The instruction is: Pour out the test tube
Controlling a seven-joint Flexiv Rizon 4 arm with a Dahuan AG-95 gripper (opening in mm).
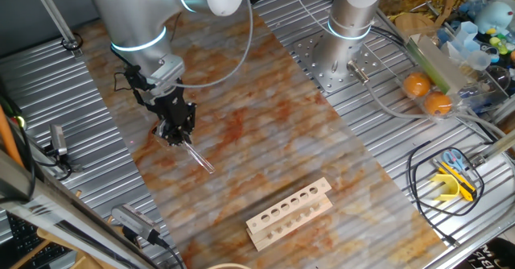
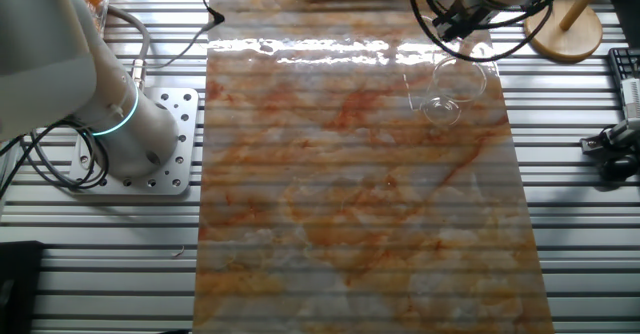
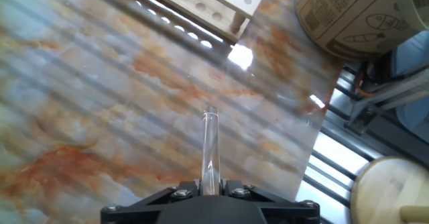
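My gripper (image 1: 179,134) is shut on the test tube (image 1: 199,158), a slim clear glass tube that juts out from the fingers and slants down toward the marbled mat. In the hand view the test tube (image 3: 210,147) runs straight out from between the black fingers of the gripper (image 3: 210,187), open mouth farthest from me. In the other fixed view only the gripper (image 2: 452,26) shows at the top right, just above a wide clear beaker (image 2: 450,89) standing on the mat. The thin tube itself is too faint to make out there.
A pale wooden rack (image 1: 289,213) with a row of holes lies on the mat near its front edge, also seen as the rack (image 3: 194,6). A second arm's base (image 1: 348,27) stands on a metal plate. Two oranges (image 1: 426,93) and clutter lie right. A wooden stand (image 2: 565,29) sits beside the beaker.
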